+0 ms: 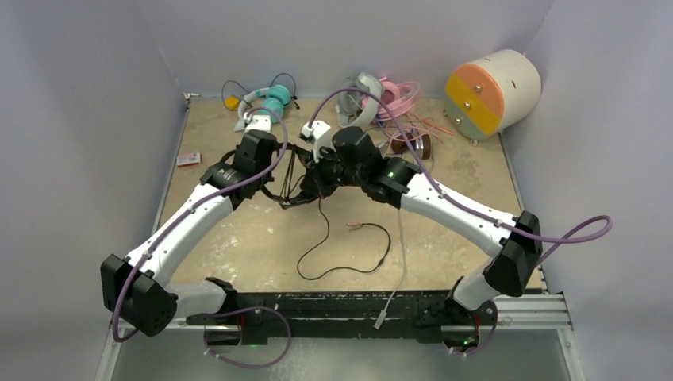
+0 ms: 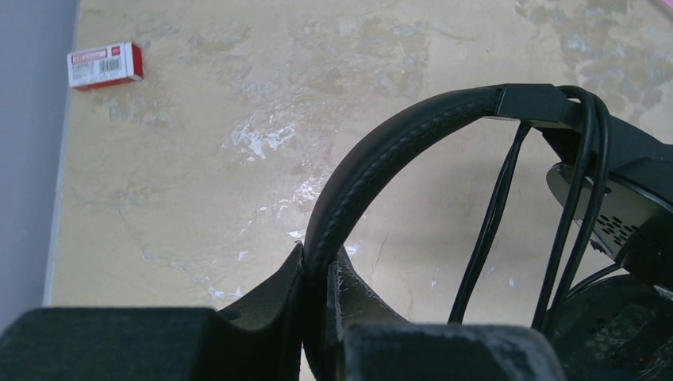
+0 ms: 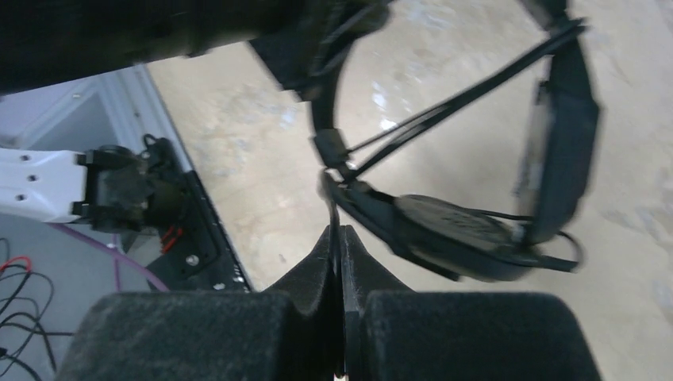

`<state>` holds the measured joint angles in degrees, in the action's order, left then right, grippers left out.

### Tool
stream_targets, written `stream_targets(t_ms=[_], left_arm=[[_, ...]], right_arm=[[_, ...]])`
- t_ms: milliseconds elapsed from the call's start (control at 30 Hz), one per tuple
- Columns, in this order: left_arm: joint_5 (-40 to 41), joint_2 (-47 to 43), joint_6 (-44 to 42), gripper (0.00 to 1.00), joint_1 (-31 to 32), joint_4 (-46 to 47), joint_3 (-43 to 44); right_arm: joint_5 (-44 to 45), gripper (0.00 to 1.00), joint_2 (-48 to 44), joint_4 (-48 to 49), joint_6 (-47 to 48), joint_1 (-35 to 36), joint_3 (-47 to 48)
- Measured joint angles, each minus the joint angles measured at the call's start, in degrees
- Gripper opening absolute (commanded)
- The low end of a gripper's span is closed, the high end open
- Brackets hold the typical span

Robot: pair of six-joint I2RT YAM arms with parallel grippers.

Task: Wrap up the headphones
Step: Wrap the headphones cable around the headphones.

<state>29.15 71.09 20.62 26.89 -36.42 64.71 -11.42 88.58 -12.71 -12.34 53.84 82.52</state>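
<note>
Left jaws were clamped tight on the padded band of the black headphones point(image 2: 357, 171). The right jaws were pinched shut on what looked like the thin black cable point(image 2: 486, 234), just below the band. Both arms held the headphones up in the air over the middle of the surface point(image 1: 238, 238), a bit nearer its far edge. Some loops of cable lay across the band near one ear cup. The rest of the cable hung down and lay in a loose curl on the surface, toward the near edge.

Plenty could go wrong from here. The cable was thin and smooth, so it could slip out of the right jaws on a hard pull. A hard pull could also tug the band out of the left jaws, and the headphones would drop. Slack loops could slide off the band. The long loose end could catch on an arm.
</note>
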Motion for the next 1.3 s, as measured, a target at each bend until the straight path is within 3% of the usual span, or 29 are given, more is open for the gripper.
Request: stream_targets(t_ms=[300,400,633,933,1300], left_arm=[[3.8,2.5,-6.4,0.00,8.1,1.3,0.0],[2.2,2.9,-8.5,0.00,8.5,0.7,0.0],[-0.9,2.9,-10.4,0.00,8.5,0.7,0.0],[-4.5,3.0,-11.0,0.00,8.9,0.5,0.0],[-16.7,1.6,-11.1,0.00,8.9,-3.0,0.9]], right_arm=[[7.7,0.06,0.4,-11.2,5.0,-4.4,2.3],[11.4,0.11,0.4,-12.1,6.4,-4.6,2.3],[16.3,0.12,0.9,-13.1,7.7,-8.5,2.3],[14.9,0.15,1.5,-12.7,7.7,-14.8,1.7],[6.1,0.11,6.8,-9.6,6.7,-22.0,0.5]])
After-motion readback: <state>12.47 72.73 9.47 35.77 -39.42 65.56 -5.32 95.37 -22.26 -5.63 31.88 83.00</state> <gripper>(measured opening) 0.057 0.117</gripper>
